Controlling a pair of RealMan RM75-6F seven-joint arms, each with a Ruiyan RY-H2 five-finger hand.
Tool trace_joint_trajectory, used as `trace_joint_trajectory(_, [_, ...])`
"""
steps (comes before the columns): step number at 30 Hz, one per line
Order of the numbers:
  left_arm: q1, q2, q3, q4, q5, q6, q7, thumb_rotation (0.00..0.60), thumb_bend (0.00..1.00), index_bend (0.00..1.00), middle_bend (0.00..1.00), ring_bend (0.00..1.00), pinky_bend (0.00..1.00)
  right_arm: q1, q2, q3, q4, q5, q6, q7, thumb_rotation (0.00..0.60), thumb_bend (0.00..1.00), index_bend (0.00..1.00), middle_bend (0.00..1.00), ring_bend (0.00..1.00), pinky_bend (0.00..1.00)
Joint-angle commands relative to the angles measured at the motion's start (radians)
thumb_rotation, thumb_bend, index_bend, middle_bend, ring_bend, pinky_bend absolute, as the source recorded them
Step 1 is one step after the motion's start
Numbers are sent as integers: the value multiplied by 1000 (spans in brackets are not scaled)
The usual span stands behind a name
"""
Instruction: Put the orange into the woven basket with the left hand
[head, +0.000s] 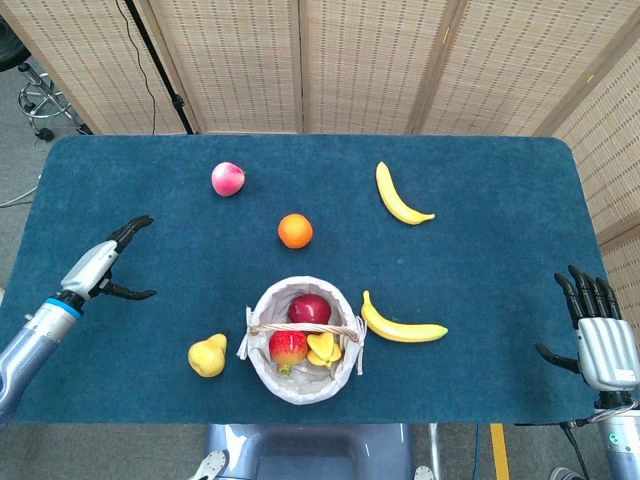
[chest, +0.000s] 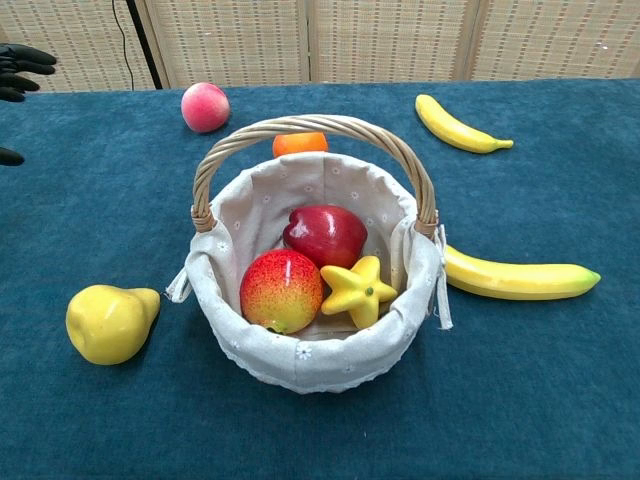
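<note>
- Head view gives me the layout: the round orange fruit (head: 295, 231) sits on the blue cloth-covered table (head: 500, 200) near its middle, well apart from every edge, just beyond the white-lined woven basket (head: 262, 360), which stands by the near edge.
- My left hand (head: 103, 268) hangs over the left edge with its fingers spread wide and nothing in it. The orange lies to its right and a little farther toward the far edge, so I judge the reach must run inward across the table.
- My right hand (head: 603, 343) is at the near right corner, fingers apart and empty, much farther from the orange than the left hand is; the task names the left hand anyway.
- The orange is round, so no long axis fixes the grasp direction.
- From the chest view the orange (chest: 299, 143) is mostly hidden behind the basket's wicker handle (chest: 300, 126) and rim; only its top shows.
- The left hand (chest: 18, 70) is cut off there at the frame's left edge, only dark fingertips showing; the right hand does not appear.
- The basket already holds a dark red apple (head: 310, 308), a red-yellow apple (head: 288, 347) and a yellow star-shaped fruit (head: 323, 348), so free room looks tight.
</note>
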Motion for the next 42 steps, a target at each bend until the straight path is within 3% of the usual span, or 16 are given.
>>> trace_joint_trajectory(1, [-95,-68,-7,89,0,-118,-76,600,114,0,0,0,0,-1,2,0,0,-1,1,4,600,0,60,0,0,0])
trace_joint_trajectory(21, [-378,-311,-56,342,-63,-377,-73,600,144,0,0,0,0,2,5,-10,-12,-20,-1,4,600,0,60,0,0,0])
trace_joint_trajectory(42, [-567,-576,-37,654,-30,-480,-122,600,260,5,0,0,0,6,2,-12,-8,-15,-13,-5,600,0,60,0,0,0])
